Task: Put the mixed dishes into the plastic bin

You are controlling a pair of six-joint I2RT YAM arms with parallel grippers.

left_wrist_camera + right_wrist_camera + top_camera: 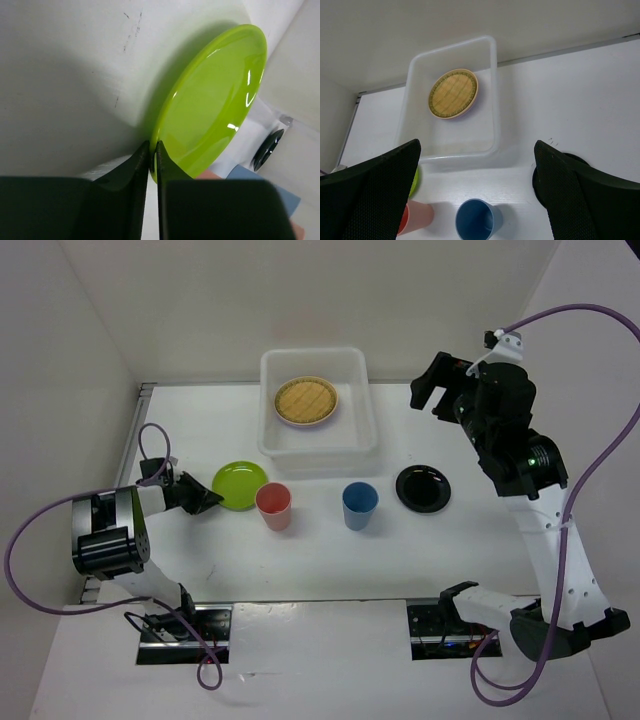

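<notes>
Top external view, stock of the white table (330, 570).

Item 1: translucent white rectangular plastic bin (318, 443), far centre. It holds a woven tan wicker-look round plate (306, 401), lying flat toward the far-left corner. A lilac edge shows under that plate, so it likely tops a stack; what lies beneath cannot be made out.

Item 2: lime green glossy round plate (240, 485), outside the bin, near its front-left corner. Judged the dish in hand.

Item 3: coral-red round cup (274, 506), upright, mouth up, just right of the green plate.

Item 4: blue round cup (360, 505), upright, near the red one, in front of the bin.

Item 5: glossy black round plate (423, 488), flat, right of the blue cup.

Item 6: left gripper (153, 150). It reaches in low and from the side, presumably because a flat plate offers only its rim. Left wrist view shows the jaws drawn to a narrow slit with the green plate's near rim pinched between the tips. Whether the plate has left the table cannot be told.

Item 7: right gripper (428, 395). It hangs high beside the bin's right side, jaws spread wide, holding and touching nothing. It is probably parked there to leave the way to the bin free.
</notes>
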